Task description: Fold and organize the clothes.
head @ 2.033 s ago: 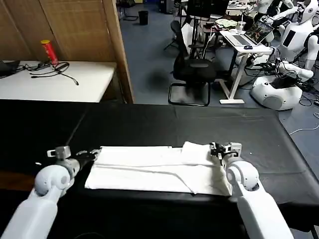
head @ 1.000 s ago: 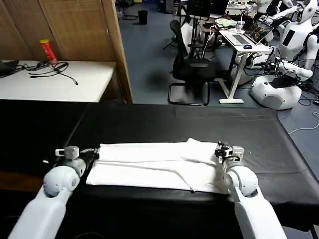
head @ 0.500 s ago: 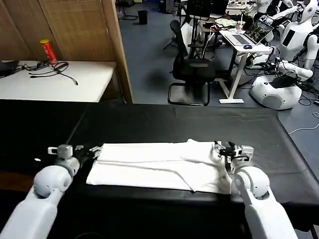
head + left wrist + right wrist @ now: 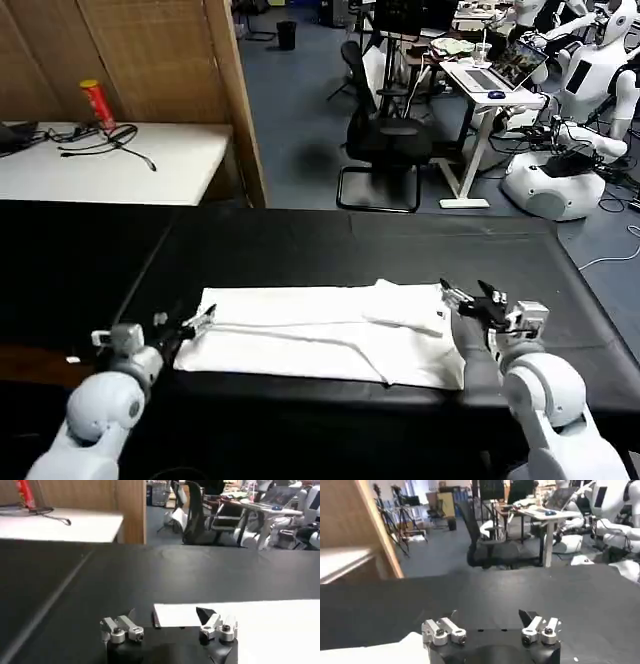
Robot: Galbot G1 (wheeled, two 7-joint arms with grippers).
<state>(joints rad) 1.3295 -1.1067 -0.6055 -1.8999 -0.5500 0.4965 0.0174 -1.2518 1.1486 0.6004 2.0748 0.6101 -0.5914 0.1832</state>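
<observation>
**Shirt folded to a strip, both grippers off it**

We are hovering our left gripper (image 4: 190, 325) at the far left corner of the shirt (image 4: 320, 335), jaws spread and gripping nothing; we judge it placed to take that end for the next fold. The shirt is lying as a long white band across the near part of the black table (image 4: 350, 245). Our right gripper (image 4: 475, 297) is hanging just past the shirt's right end, likewise wide and empty.

Beyond the table we are seeing a white desk (image 4: 110, 160) with cables, then an office chair (image 4: 385, 140) on blue floor.
</observation>
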